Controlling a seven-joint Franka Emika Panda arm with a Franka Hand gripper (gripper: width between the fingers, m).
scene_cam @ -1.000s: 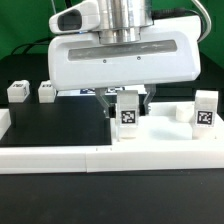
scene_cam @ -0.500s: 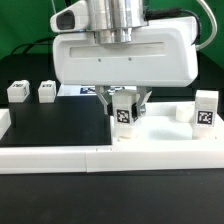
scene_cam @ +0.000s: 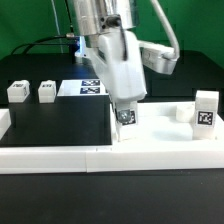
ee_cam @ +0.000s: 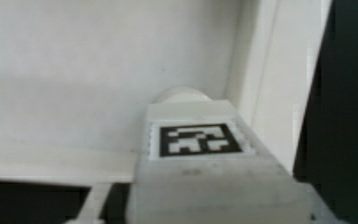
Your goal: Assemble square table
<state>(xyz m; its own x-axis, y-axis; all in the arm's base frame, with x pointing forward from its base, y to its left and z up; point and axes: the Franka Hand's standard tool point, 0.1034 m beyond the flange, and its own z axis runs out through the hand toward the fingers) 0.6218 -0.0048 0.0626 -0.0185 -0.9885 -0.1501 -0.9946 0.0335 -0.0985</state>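
The black table (scene_cam: 55, 125) carries a small white tagged leg block (scene_cam: 17, 91) and a second leg block (scene_cam: 46, 92) just beside it (both at the exterior view's left). The thin flat white marker board (scene_cam: 90, 87) lies near them. A large white plastic square slab (scene_cam: 165, 138) lies at the exterior view's right, and a long white border bar (scene_cam: 60, 158) runs along the near edge.

This was a robotics lab: a black worktop (scene_cam: 55, 125) fenced by white border bars (scene_cam: 50, 158), a green backdrop (scene_cam: 25, 25), a marker board (scene_cam: 92, 87) of printed tags.

leg block (scene_cam: 126, 116): white, black-white tag | slab (scene_cam: 165, 135): white | tabletop (scene_cam: 60, 120): black | backdrop (scene_cam: 30, 25): seemingly green
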